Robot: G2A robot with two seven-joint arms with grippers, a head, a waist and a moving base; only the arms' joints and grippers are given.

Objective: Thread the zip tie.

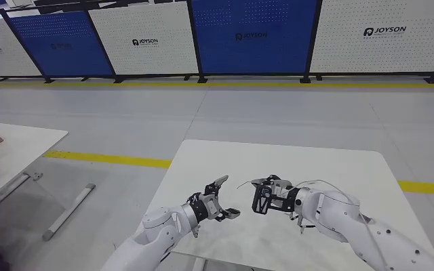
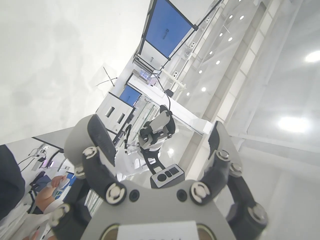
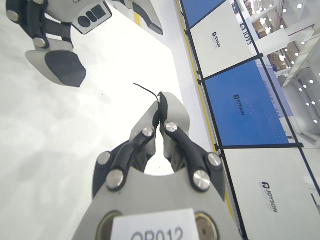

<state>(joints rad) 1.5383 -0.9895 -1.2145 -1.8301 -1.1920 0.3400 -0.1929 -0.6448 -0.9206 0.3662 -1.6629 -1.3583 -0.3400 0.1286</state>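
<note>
Right gripper (image 3: 160,102), metal with black pads, has its jaws pressed together on a thin black plastic zip tie (image 3: 145,89). Its free end points toward the left gripper (image 3: 110,48), jaws wide apart, above the white table (image 1: 285,156).

White table (image 1: 217,162), rounded corners, on grey floor (image 1: 135,115) with yellow line (image 1: 108,158)

**2 grippers facing each other over the table**

Above the near part of the white rectangular table (image 1: 305,159), the left gripper (image 1: 230,196), its 2 fingers spread, is placed just left of the right gripper (image 1: 258,193). A thin black plastic zip tie (image 3: 146,89) is pinched between the right gripper's fingertips, its free end pointed toward the left gripper.
</note>
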